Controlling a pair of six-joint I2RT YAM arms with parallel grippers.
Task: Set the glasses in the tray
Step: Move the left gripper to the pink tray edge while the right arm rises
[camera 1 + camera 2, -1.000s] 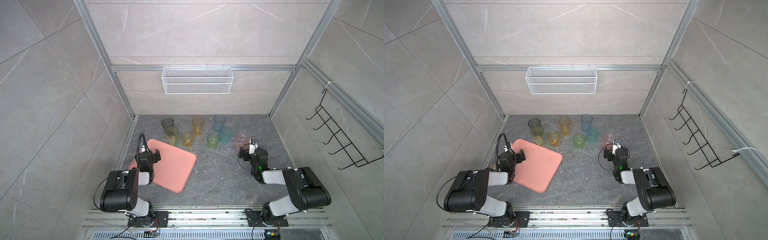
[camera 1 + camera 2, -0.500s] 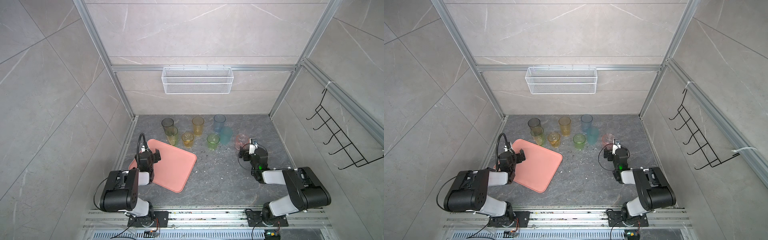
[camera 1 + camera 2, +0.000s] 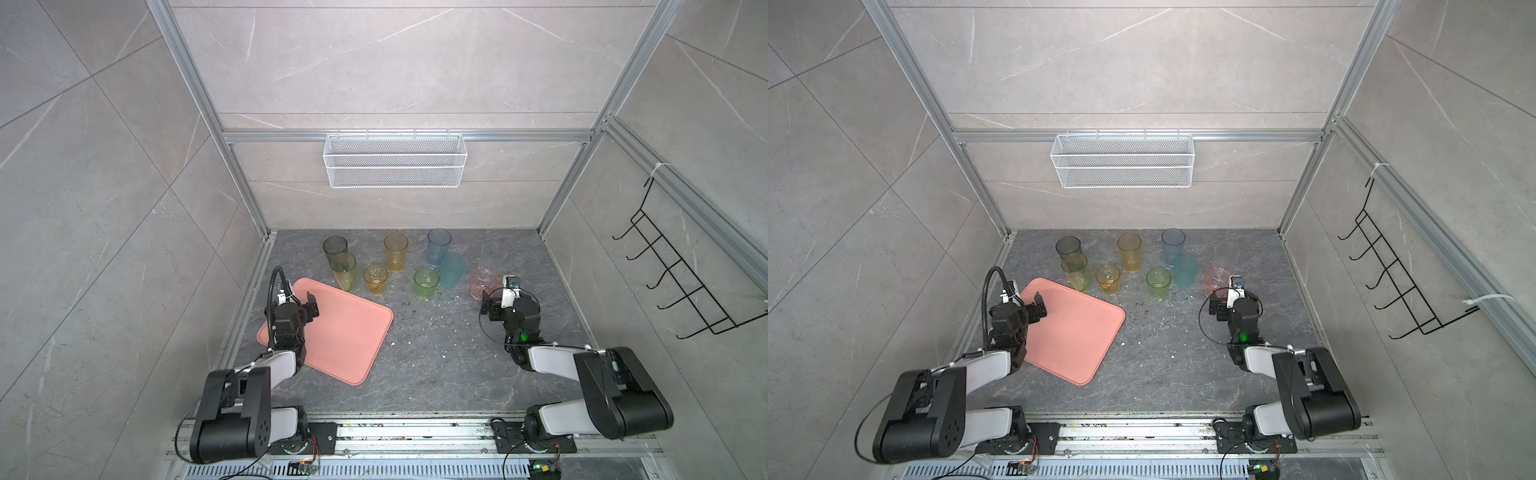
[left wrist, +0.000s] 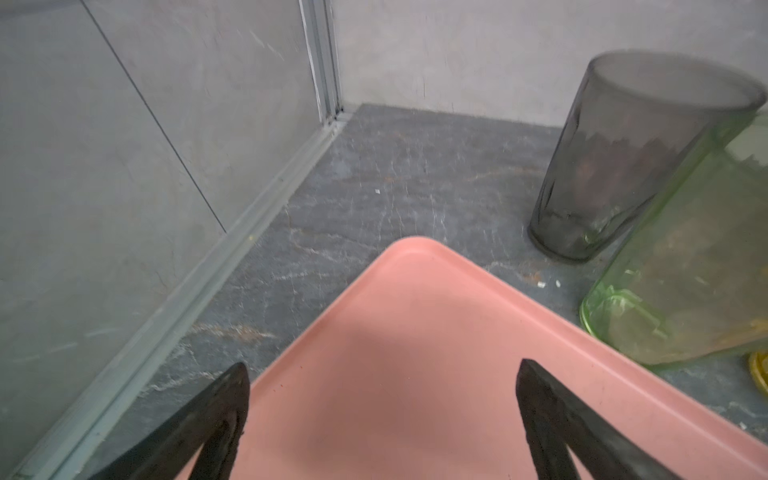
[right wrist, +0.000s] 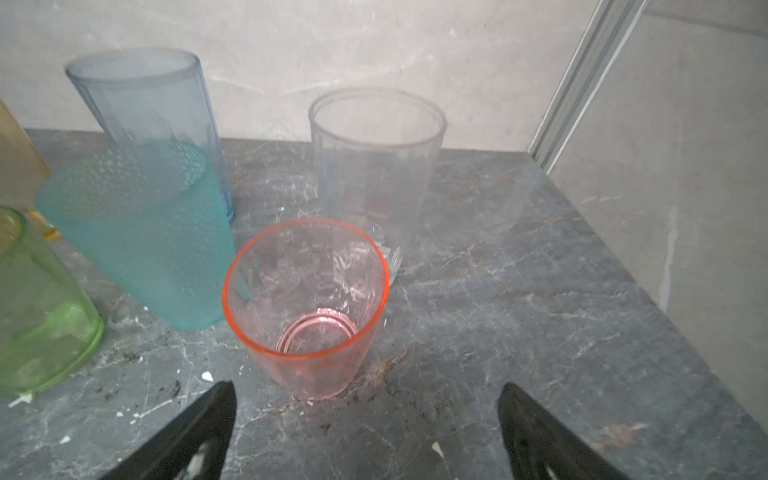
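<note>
On the worktop (image 5: 498, 291) before the right tool (image 5: 365, 385), spread empty like the left tool (image 4: 383, 363), the pink glass (image 5: 305, 307) looks light, slick, tippy; pinch across its mid-wall.

Grey stone floor (image 3: 436, 374): pink tray (image 3: 345, 332) flat at left; nine glasses (image 3: 395, 249) upright beyond it; white crumbs (image 5: 206, 376) scattered.
</note>
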